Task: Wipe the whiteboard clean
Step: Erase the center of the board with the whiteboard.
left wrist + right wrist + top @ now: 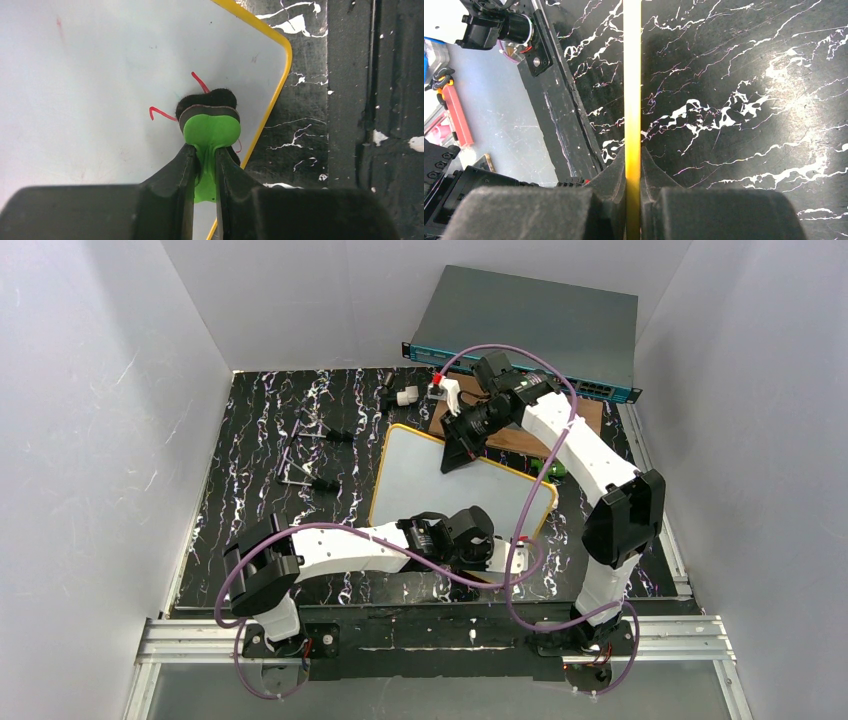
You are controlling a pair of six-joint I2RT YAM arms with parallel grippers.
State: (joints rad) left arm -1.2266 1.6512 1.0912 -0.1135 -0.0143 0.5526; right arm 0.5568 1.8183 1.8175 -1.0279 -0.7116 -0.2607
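yellow-rimmed whiteboard (440, 485) bears red strokes (160, 112); left hand (205, 151) grips green eraser (210, 129), right hand (633, 160) pinches its rim.

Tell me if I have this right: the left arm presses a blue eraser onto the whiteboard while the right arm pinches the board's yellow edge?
Not quite. The eraser is green, not blue, as the left wrist view shows. The rest holds: the left end effector presses it onto the whiteboard, and the right end effector pinches its yellow edge.

Overhead and wrist close-ups on whiteboard (432, 485)
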